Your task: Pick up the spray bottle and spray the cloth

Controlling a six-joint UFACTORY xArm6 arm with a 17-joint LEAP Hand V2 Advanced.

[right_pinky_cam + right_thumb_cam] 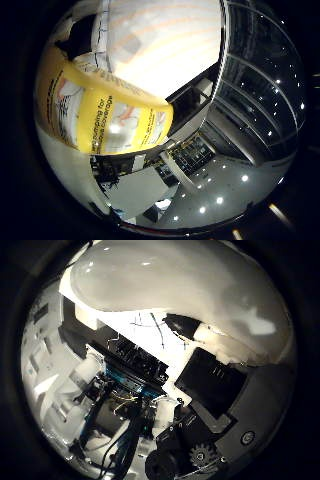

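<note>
The spray bottle [110, 115] is white with a yellow label and lies close against the palm, filling much of the right little finger side palm view. In the right thumb side palm view its smooth white body [170, 280] fills the part beside the fingers. My hand [200, 390] shows there as black and white parts, with a black finger [215, 380] curled against the bottle's white side. The arm's teal and black parts [130, 380] reach in behind.
Behind the bottle the little finger side view looks out at a dark ceiling with rows of small lights [245, 178] and long beams [250, 90]. A pale panelled surface [45, 350] lies beside the arm in the thumb side view.
</note>
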